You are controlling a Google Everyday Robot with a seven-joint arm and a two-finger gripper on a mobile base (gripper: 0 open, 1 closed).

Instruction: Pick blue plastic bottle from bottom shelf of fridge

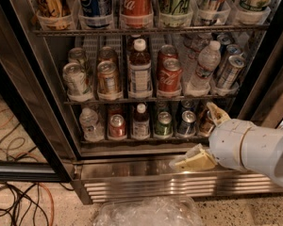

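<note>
When reaching in with the hand (193, 135) splayed wide and empty, low right before the fridge (132, 182) base, beware clipping the dark can (186, 123) and green can (163, 125) between, knocking them into the brown plastic bottle (141, 122) standing mid-row on the bottom shelf (132, 141).

Dim warm light, glare near jaws, lower right

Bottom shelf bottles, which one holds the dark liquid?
The brown plastic bottle, third from left: dark liquid, pale label. The other bottle, far left, is clear. The gripper is at the row's right end, jaws open.
</note>
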